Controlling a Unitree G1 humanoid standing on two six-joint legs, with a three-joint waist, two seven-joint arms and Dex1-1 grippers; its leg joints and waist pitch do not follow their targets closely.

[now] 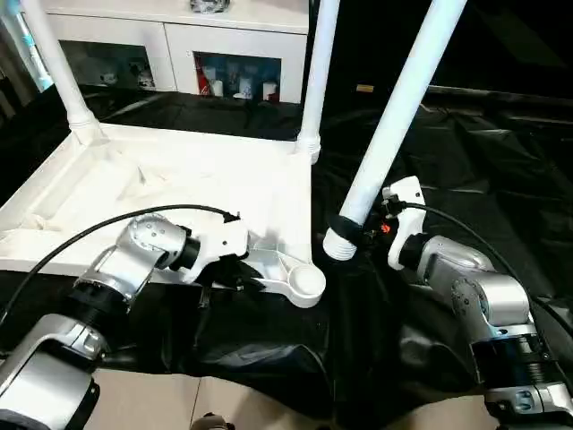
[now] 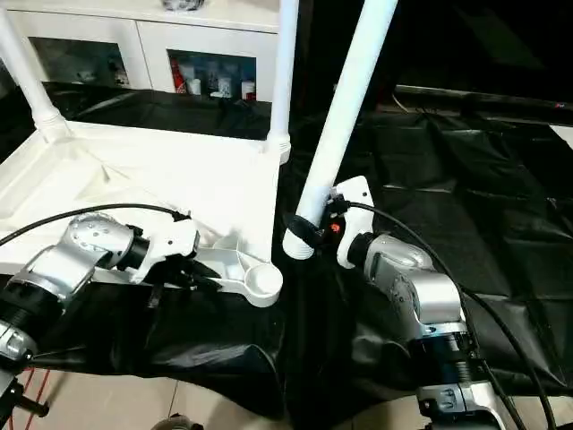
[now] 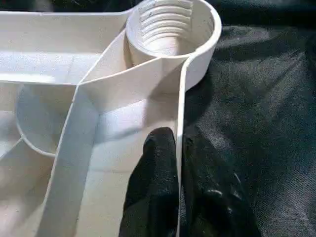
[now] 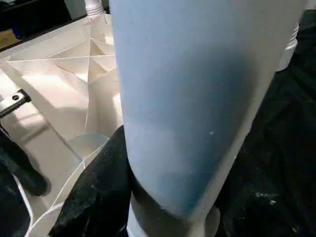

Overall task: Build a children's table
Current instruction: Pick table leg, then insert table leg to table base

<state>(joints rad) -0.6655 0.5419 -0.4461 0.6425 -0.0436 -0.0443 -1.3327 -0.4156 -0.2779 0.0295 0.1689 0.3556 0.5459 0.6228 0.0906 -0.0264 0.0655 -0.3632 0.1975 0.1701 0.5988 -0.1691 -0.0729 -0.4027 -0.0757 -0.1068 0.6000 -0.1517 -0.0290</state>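
My left end effector [image 3: 178, 197] pinches the stiff, thin top [image 1: 179, 179] rim by its empty corner socket [image 3: 170, 24], my right end effector [image 1: 358, 235] grips a light, slick leg [image 1: 394, 116] near its threaded end

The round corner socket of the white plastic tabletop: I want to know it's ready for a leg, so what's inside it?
Inside the round corner socket of the white plastic tabletop, moulded thread ridges ring the wall and nothing sits in it. Its floor is partly hidden by the near rim.
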